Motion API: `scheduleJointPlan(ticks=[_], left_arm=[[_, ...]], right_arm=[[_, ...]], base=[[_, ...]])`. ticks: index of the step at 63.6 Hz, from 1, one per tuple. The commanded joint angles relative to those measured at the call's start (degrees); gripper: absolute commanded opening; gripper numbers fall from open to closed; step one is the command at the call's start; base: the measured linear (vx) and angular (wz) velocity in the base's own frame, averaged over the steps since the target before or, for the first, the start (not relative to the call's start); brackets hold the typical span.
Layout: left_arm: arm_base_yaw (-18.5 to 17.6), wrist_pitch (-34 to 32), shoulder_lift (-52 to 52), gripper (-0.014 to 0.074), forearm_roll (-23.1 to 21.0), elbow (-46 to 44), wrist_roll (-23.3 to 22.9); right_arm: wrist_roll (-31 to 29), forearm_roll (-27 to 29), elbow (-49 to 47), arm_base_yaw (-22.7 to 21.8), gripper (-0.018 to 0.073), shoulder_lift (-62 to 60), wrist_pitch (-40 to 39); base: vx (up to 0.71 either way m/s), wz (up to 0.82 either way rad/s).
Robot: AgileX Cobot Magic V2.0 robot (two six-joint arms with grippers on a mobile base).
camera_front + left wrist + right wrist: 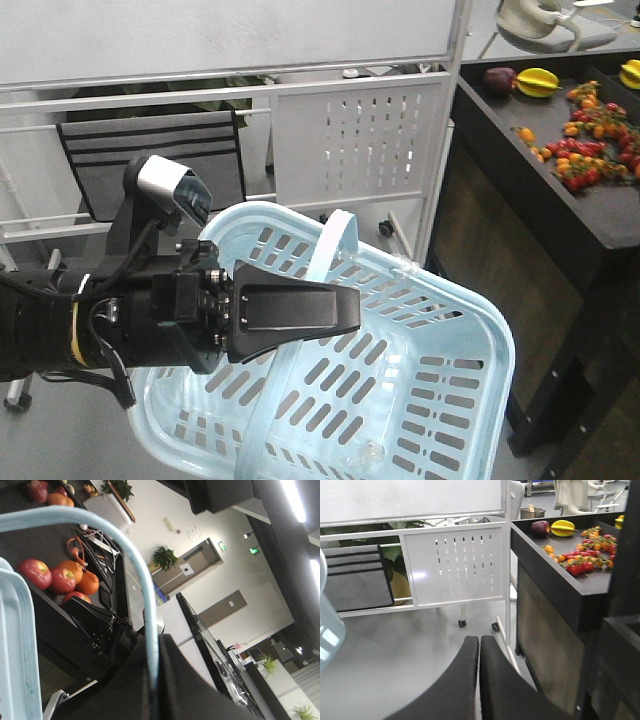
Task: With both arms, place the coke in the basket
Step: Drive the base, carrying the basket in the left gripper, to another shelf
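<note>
A: Starting wide: a black table (pixel 530 190) on the right with fruit (pixel 590 150) on it, and a white panel (pixel 360 140) behind. Any coke there?

B: None that I can find, in any view. So which way it lies from either hand, and how its long axis runs, cannot be told.

A: And the basket (pixel 500 345)?

B: It is pale blue and tilted, with its mouth toward the front camera. No can shows inside. It hangs off the left arm.

A: Held how?

B: By its handle (pixel 335 235). The left gripper (pixel 350 308) is clamped on it. The left wrist view shows the handle pinched between the closed fingers (pixel 195 680).

A: The right gripper (pixel 479 642)?

B: Its jaws are pressed together with nothing between them. It points out nearly level and is absent from the front view.

A: Which arm fetches?

B: The right, I judge, since the left is taken. The basket seems to lie to its left: a pale blue sliver at that wrist view's edge is probably it.

A: Anything only the left wrist shows?

B: Apples (pixel 45 575) on a dark shelf.
</note>
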Motion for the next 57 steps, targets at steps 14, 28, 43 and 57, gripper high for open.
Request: scheduleJointPlan(ticks=[14, 28, 43, 57], left_arm=[[-0.20, -9.28, -1.93, -0.0007, -4.65, -1.38, 0.49], [-0.20, -9.28, -1.93, -0.0007, -4.65, -1.38, 0.49], [-0.20, -9.28, -1.93, -0.0007, -4.65, -1.38, 0.49], [-0.20, -9.28, -1.93, -0.0007, -4.65, -1.38, 0.49]], right_arm=[[-0.22, -0.81, 0.50, -0.01, -0.0005, -1.02, -3.83], [-0.22, -0.81, 0.50, -0.01, -0.0005, -1.02, -3.83], [-0.22, -0.81, 0.50, -0.01, -0.0005, -1.02, -3.83], [-0.22, -0.81, 0.50, -0.01, -0.0005, -1.02, -3.83]], base=[[0.24, 0.23], [0.24, 0.34], [0.22, 0.45], [0.20, 0.53]])
